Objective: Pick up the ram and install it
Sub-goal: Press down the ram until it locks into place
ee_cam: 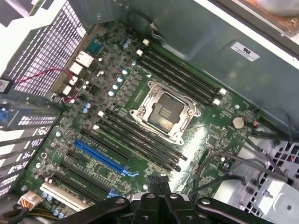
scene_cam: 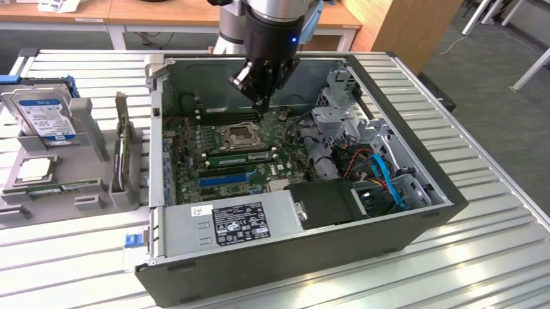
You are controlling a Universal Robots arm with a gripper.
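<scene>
Hovering inside the open computer case, the pincer has its jaws closed and nothing visible between them; in the wrist view its tips hang over the motherboard, near the black memory slots that flank the processor socket, and one of those slots holds a green memory stick. The ram appears to be the thin green stick standing on edge in the motherboard slot; the grey holder tray is beside the case toward the bench's edge on the exterior view's left. A second narrow green strip lies flat near the tray's front, and I cannot tell for certain which is meant. The pick-up therefore seems already done. Taking the stick would have called for parted jaws, lined up along its length and closing on its thin faces. A hard drive with a blue-and-white label sits at the tray's far end. The bench is ribbed, pale metal; beyond it are wooden desks and grey floor.
</scene>
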